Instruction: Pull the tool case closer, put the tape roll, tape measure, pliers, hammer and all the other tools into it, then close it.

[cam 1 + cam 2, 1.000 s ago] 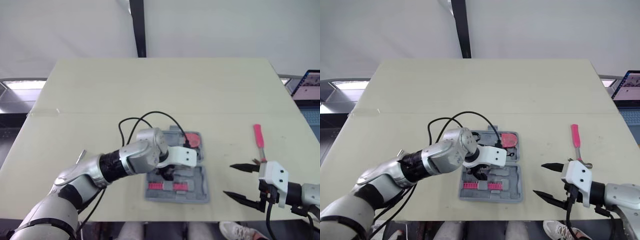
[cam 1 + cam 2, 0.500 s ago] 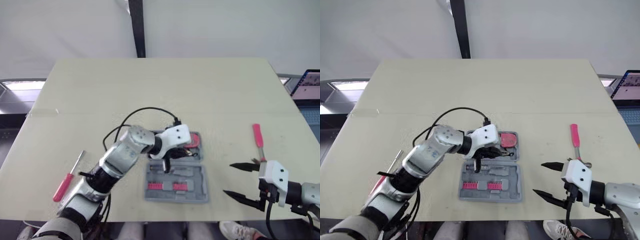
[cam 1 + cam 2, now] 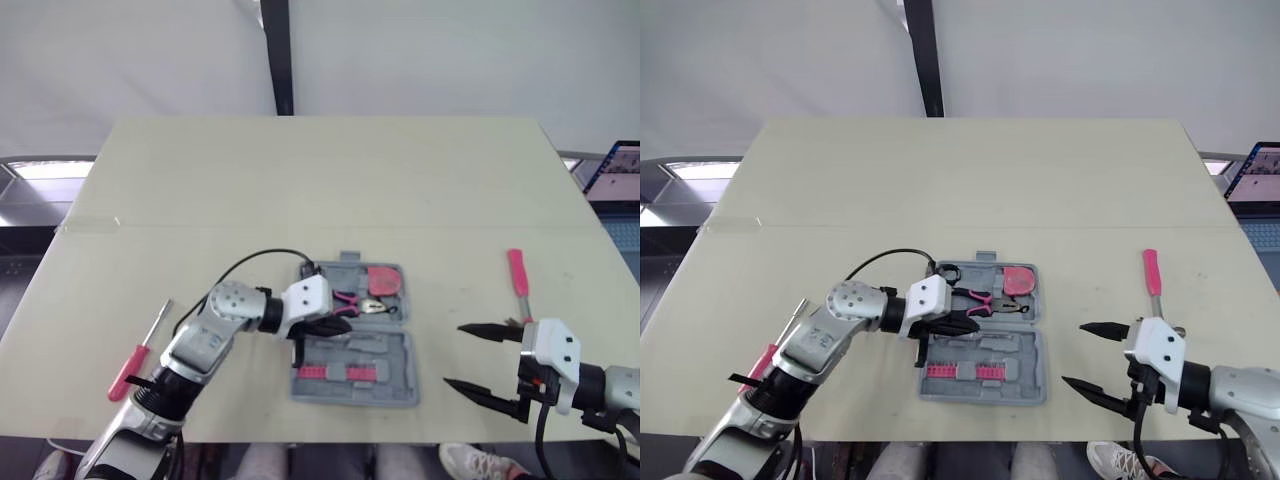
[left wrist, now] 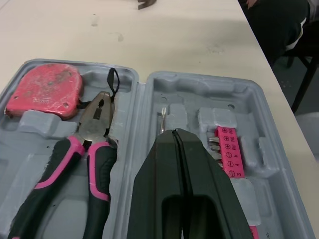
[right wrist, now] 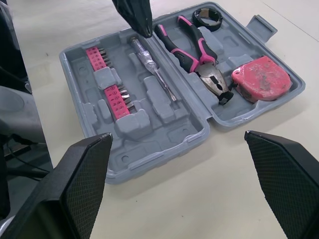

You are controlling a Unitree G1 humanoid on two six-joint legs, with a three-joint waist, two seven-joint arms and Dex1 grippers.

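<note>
The grey tool case (image 3: 396,368) lies open near the table's front edge. In its far half are the pink-handled pliers (image 4: 88,149), a red tape measure (image 4: 43,91) and the black tape roll (image 5: 207,17). The near half holds pink bit strips (image 5: 112,83) and a slim tester screwdriver (image 5: 153,71). My left gripper (image 3: 335,323) hovers over the case's left side, shut and empty. My right gripper (image 3: 455,355) stands open to the right of the case. The pink-handled hammer (image 3: 517,278) lies beyond it.
A red-handled screwdriver (image 3: 130,366) lies on the table at the far left, near the front edge. A laptop (image 3: 615,170) sits off the table's right side. The beige tabletop (image 3: 320,180) stretches away bare behind the case.
My left arm has risen a little, its fingers have closed, and the pliers now lie uncovered in the case. The right gripper has stayed put.
</note>
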